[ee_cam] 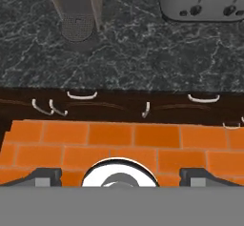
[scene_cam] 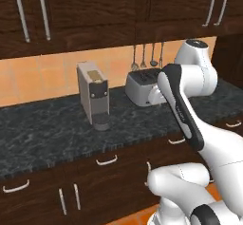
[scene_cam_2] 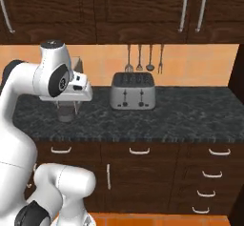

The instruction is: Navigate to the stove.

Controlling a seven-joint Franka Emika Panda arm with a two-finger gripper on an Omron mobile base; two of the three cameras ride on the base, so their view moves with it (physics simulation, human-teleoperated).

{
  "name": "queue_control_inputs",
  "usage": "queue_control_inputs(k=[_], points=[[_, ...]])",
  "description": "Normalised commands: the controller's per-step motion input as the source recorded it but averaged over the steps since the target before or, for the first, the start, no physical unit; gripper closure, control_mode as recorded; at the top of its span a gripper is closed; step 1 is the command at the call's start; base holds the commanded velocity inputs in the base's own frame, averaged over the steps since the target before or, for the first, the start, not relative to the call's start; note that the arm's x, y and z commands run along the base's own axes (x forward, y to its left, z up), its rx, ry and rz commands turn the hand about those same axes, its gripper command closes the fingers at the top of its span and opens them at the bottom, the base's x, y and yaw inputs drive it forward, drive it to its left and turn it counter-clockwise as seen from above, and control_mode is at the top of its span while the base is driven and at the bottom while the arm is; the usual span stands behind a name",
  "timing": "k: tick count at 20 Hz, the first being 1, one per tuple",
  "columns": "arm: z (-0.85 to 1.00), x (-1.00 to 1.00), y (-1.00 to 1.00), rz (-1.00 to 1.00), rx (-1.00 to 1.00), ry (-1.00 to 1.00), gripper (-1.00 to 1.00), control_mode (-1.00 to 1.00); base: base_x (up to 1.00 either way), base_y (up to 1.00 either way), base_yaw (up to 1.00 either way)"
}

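Black marble counter (scene_cam_2: 181,115) bears toaster (scene_cam_2: 133,91); gripper (ee_cam: 122,175) spread over orange floor (ee_cam: 119,144).

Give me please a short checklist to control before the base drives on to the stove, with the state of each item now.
1. Stove in view: not ok. The counter ahead carries a coffee machine and a toaster, no cooktop.
2. Which way to the stove: cannot tell.
3. Claw empty: ok. Its tips stand wide apart with the orange floor and a round white part of the robot between them.
4. Arm off the counter: ok. It is folded up in front of the cabinets, and the hand looks down at the counter edge and floor.
5. Floor by the cabinets free: ok in the part seen; the sides are out of frame.
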Motion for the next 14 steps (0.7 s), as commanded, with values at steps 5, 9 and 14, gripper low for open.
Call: queue_control_inputs(k=[5, 9, 14], points=[[0.0, 0.0, 0.0, 0.0, 0.0, 0.0, -1.0, 1.0, 0.0, -0.27, -0.9], [0.0, 0.0, 0.0, 0.0, 0.0, 0.0, -1.0, 1.0, 0.0, 0.0, -1.0], [0.0, 0.0, 0.0, 0.0, 0.0, 0.0, -1.0, 1.0, 0.0, 0.0, -1.0]])
